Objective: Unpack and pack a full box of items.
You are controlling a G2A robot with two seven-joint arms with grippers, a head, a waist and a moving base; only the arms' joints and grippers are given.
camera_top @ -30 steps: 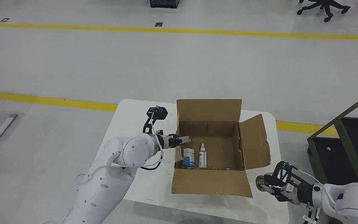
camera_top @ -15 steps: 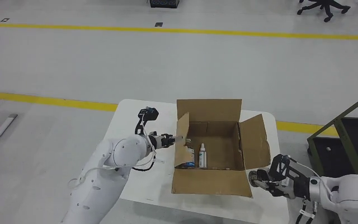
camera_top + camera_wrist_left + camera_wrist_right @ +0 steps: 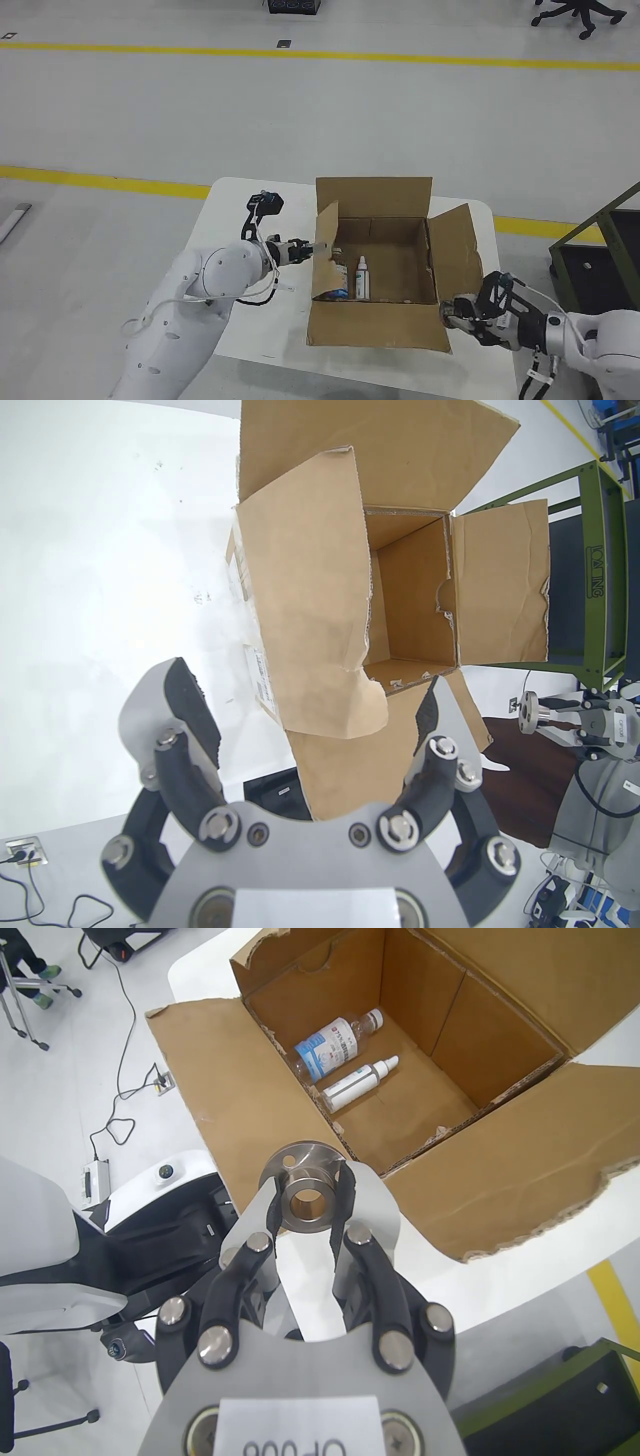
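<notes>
An open cardboard box stands mid-table. On its floor lie a clear bottle with a blue label and a white spray bottle, side by side near the left wall. My left gripper is open just outside the box's left side. The raised left flap runs toward the space between its pads. My right gripper is shut on a metal flange. It sits at the box's front right corner, above the front flap.
The white table has bare room left of the box. A green metal cart stands past the table's right edge. The right flap hangs outward. Cables and a power brick lie on the floor.
My left gripper has drawn back out of the box, and the left flap has sprung up. The right gripper has carried the flange leftward to the box's front corner.
</notes>
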